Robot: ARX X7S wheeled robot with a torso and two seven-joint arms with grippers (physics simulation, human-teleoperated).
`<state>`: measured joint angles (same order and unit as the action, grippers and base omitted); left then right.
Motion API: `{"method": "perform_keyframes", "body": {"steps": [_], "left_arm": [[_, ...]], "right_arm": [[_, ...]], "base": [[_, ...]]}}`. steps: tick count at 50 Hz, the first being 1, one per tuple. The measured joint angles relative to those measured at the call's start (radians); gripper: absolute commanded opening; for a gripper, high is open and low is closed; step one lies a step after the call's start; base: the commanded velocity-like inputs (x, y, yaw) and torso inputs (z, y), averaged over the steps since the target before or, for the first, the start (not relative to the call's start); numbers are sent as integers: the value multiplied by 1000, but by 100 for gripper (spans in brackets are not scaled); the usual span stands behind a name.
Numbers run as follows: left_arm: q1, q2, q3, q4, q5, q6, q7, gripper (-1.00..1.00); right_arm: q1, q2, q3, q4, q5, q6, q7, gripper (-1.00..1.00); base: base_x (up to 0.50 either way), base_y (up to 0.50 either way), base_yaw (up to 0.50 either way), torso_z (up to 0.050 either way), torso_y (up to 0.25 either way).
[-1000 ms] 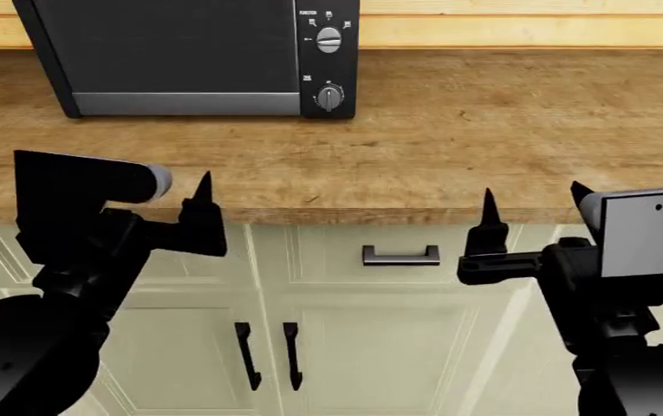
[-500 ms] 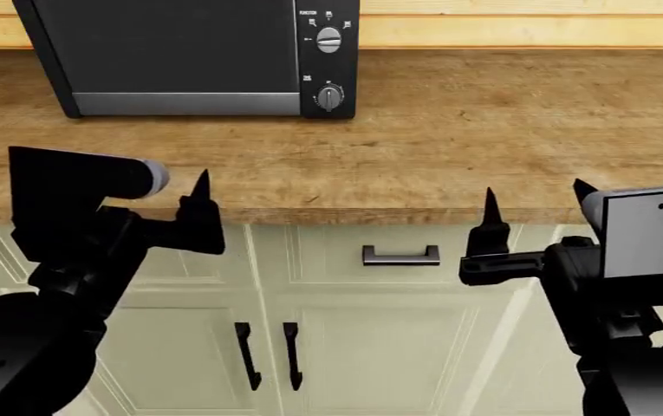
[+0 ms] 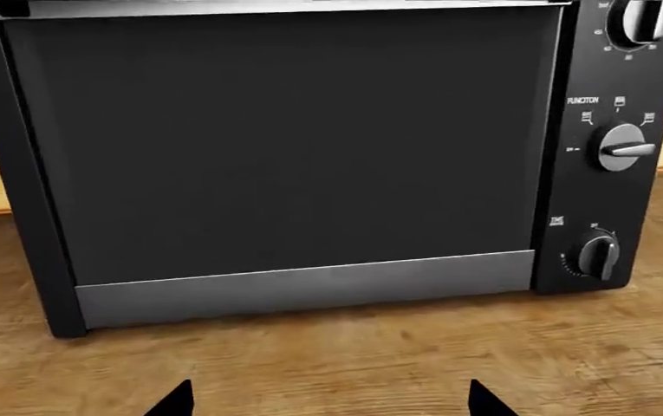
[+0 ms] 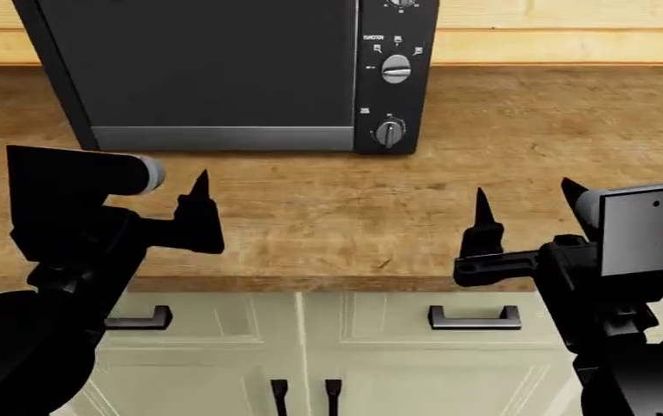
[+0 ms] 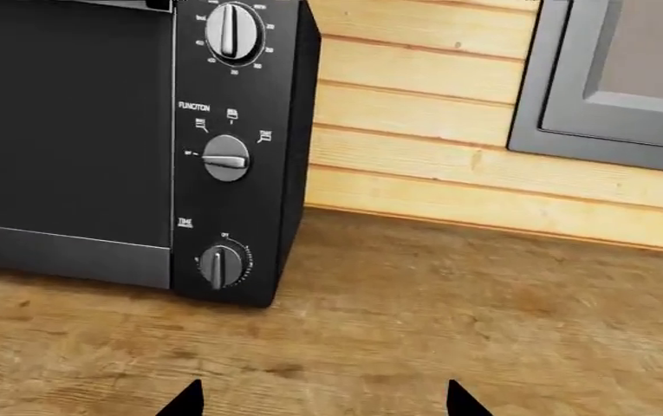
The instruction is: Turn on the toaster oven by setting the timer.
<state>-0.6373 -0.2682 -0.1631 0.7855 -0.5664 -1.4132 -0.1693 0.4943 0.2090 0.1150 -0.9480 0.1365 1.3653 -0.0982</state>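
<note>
The black toaster oven (image 4: 216,69) stands at the back of the wooden counter, with its dark glass door facing me. Its knob panel is on its right side. The timer (image 4: 390,133) is the lowest knob, under the function knob (image 4: 396,68). The timer also shows in the left wrist view (image 3: 597,256) and the right wrist view (image 5: 220,266), its pointer upright. My left gripper (image 4: 152,186) and right gripper (image 4: 524,195) hover open and empty over the counter's front part, well short of the oven. Their fingertips are spread wide in the left wrist view (image 3: 328,403) and the right wrist view (image 5: 323,403).
The wooden counter (image 4: 539,113) runs right of the oven, backed by a plank wall (image 5: 424,104). A grey framed panel (image 5: 608,78) hangs on the wall to the oven's right. Cream cabinet drawers with dark handles (image 4: 475,318) lie below the counter edge.
The head view has shifted: the oven now looks larger, lower and further right, and the counter's front edge sits lower. Both grippers now stand over the counter, still open.
</note>
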Motion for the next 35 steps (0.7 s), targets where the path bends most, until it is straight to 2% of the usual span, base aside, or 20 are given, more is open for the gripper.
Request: {"method": "perform_keyframes", "body": {"steps": [30,35], "left_arm": [[-8,9,-20,-7,-41,-19,-16,100],[8,5,-20,40,-18,-46,-7,100]], "right_arm": [[-6,6,-6,8,9,-14,18,100],[-4,4,-2,11,9,-15,24,100]], "base": [[500,-54,0,0,1],[64,0,0,0,0]]}}
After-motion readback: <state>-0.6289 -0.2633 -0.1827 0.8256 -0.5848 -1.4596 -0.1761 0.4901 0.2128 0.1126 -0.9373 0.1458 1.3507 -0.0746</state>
